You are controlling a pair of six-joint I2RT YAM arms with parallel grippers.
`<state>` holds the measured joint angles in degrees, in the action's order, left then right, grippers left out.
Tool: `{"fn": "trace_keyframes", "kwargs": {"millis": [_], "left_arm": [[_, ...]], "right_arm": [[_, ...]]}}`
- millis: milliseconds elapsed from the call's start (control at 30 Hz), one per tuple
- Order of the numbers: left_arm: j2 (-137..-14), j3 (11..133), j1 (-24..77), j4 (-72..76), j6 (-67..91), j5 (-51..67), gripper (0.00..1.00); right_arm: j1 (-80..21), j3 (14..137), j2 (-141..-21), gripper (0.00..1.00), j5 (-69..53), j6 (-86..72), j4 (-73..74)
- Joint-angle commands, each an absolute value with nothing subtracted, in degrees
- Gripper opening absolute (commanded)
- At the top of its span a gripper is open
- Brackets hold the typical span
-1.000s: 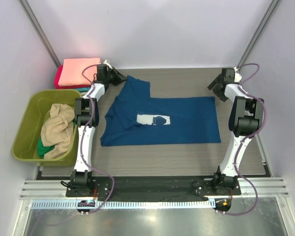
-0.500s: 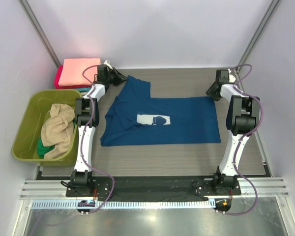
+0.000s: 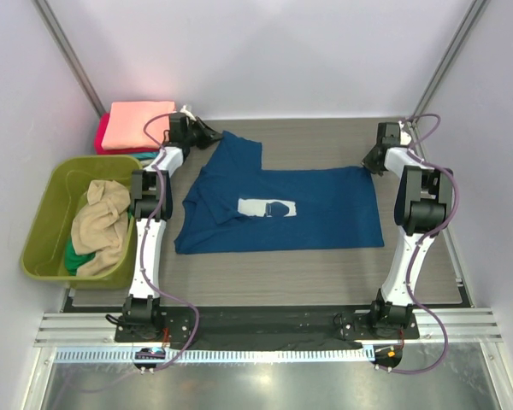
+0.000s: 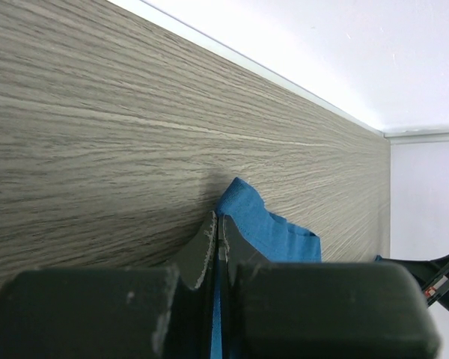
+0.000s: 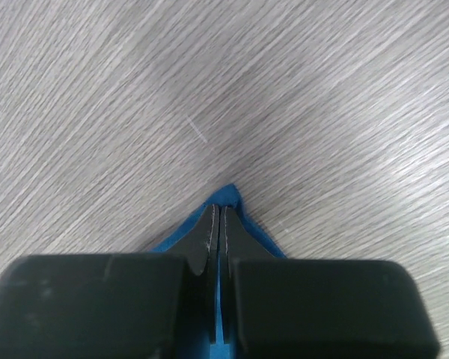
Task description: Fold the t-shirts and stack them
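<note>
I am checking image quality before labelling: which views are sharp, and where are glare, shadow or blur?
Top external view: even soft light, sharp; navy blue cloth t-shirt reads clearly, glare on the shiny metal sheet at the bottom. Left wrist view: white wall very bright, left end effector dark. Right wrist view: grey wood-grain table slightly soft, faint shadow above the right end effector.

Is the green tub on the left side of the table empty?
No, a crumpled tan shirt and a bit of green cloth lie inside the olive tub.
</note>
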<state>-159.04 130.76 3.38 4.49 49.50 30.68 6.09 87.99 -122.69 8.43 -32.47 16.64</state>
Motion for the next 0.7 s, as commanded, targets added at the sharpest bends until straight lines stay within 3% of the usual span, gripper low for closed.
{"fn": "trace_keyframes", "kwargs": {"millis": [0, 167, 433, 667], "left_arm": [[-158.04, 128.95, 2.72, 4.13, 50.0, 32.42, 0.0], [-144.96, 114.72, 3.86, 9.05, 49.14, 29.0, 0.0], [-132.29, 109.08, 6.15, 1.68, 41.76, 26.54, 0.0], [-118.58, 97.13, 7.74, -2.81, 35.25, 21.63, 0.0]], "right_arm": [[5.89, 86.14, -118.84, 0.01, 5.37, -34.45, 16.17], [5.62, 83.5, -113.74, 0.01, 3.7, -34.01, 16.08], [5.62, 77.44, -104.95, 0.01, 1.06, -33.75, 16.08], [5.62, 72.69, -98.62, 0.01, 0.7, -33.75, 16.17]]}}
